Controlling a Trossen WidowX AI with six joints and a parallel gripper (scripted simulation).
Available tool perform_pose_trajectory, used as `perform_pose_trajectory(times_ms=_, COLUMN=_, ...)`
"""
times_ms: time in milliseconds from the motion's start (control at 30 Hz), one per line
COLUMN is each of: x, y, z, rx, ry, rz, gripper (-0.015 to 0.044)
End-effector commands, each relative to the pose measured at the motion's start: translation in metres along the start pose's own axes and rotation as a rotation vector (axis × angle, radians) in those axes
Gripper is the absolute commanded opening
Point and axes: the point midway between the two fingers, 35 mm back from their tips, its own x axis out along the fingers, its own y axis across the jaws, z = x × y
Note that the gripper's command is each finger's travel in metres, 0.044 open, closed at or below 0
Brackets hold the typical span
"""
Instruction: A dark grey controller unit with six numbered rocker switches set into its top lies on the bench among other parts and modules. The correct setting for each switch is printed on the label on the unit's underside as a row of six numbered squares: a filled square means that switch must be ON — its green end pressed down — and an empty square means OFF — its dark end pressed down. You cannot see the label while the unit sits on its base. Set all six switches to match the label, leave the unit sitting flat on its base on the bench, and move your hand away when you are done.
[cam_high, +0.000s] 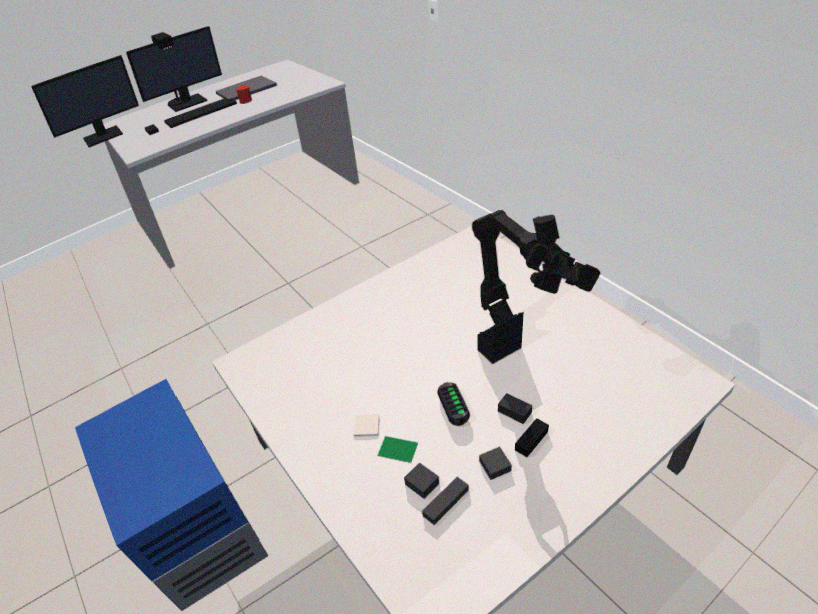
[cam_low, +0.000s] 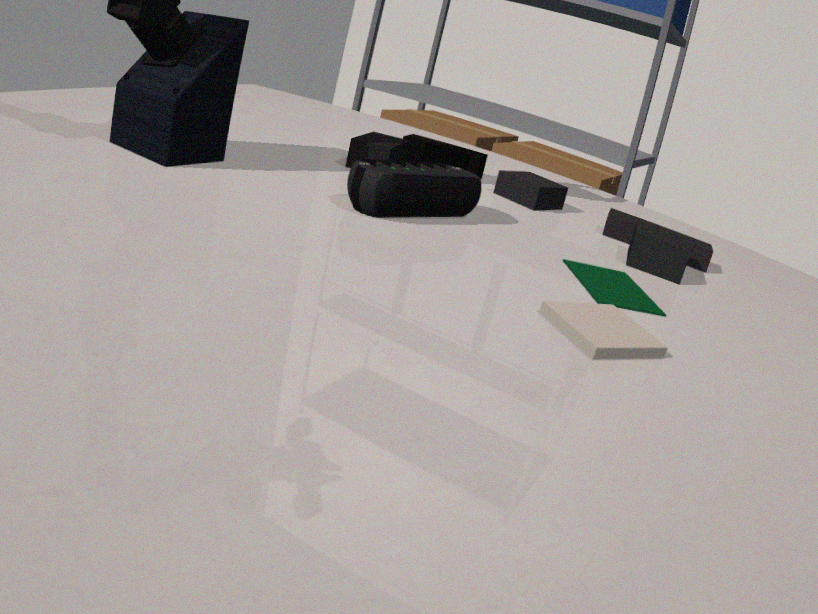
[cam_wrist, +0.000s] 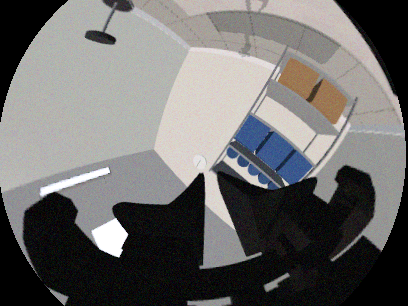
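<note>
The dark grey controller unit (cam_high: 450, 401) (cam_low: 422, 192) sits flat on its base on the bench (cam_high: 370, 370) (cam_low: 198, 297). Green shows on several of its rocker switches in the top view, but the setting of each switch is too small to tell. The label on its underside is hidden. My gripper (cam_high: 586, 276) (cam_wrist: 210, 176) is raised high above the bench, well away from the unit and pointing away from it. Its fingertips are almost together with nothing between them.
Near the unit lie black blocks (cam_high: 514, 407) (cam_high: 531, 436), grey blocks (cam_high: 494, 462) (cam_high: 421, 479), a long grey bar (cam_high: 445, 500), a green plate (cam_high: 397, 449) (cam_low: 614, 287) and a cream tile (cam_high: 366, 424) (cam_low: 601, 327). The arm's base (cam_high: 500, 338) (cam_low: 175, 99) stands behind the unit.
</note>
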Motion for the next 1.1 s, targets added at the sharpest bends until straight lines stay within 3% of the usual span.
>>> perform_pose_trajectory(times_ms=0, x=0.004, y=0.009, z=0.064, rx=-0.278, ry=-0.169, rz=-0.026, gripper=0.0)
perform_pose_trajectory(times_ms=233, x=-0.009, y=0.023, z=0.186, rx=-0.808, ry=-0.464, rz=-0.22, gripper=0.0)
perform_pose_trajectory(times_ms=567, x=-0.073, y=0.03, z=0.329, rx=-1.434, ry=-0.68, rz=-0.766, gripper=0.0)
perform_pose_trajectory(times_ms=833, x=-0.148, y=0.024, z=0.414, rx=-1.809, ry=-0.564, rz=-1.356, gripper=0.0)
perform_pose_trajectory(times_ms=1067, x=-0.228, y=0.015, z=0.465, rx=-1.99, ry=-0.204, rz=-1.927, gripper=0.0)
